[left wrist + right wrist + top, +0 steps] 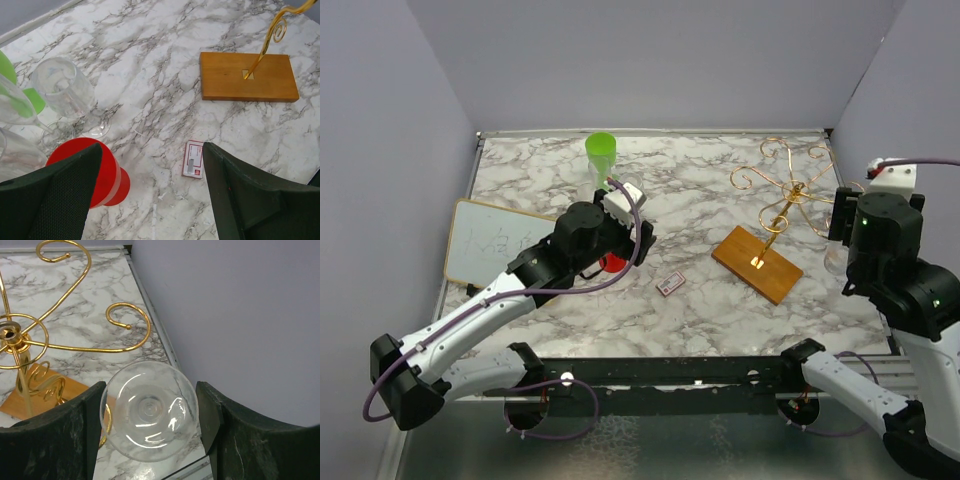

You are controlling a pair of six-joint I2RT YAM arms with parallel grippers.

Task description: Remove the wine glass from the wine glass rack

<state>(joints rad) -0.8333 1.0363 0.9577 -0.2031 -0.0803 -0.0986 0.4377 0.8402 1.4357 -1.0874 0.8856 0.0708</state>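
**Wine glass in the right gripper, just beside the rack's curls**

Here's the wine glass (148, 410), seen end-on in the right wrist view: a clear round disc with a small ring at its centre, filling the gap between the right gripper (150, 390) fingers. Both dark fingers meet its edge, so the gripper is clasped around the glass at a medium spread. It sits just beside the outermost gold curl of the wine glass rack (10, 332), close to the desk's right edge and the wall.

From the top camera that glass is only a faint glint under the right arm's wrist, hard to make out. This view does show the whole rack, its scrolling arms on a slim post over the wooden base (757, 263), and the right arm folded up tall beside it.

Over on the left, the left gripper (152, 150) hangs with its jaws spread wide and nothing between them, well above the marble desk (700, 170). Its camera picks up a red cup (100, 170), clear glasses (65, 90) and a small card (193, 159). The rack's top is cut off there. The left arm stretches forward across the desk.
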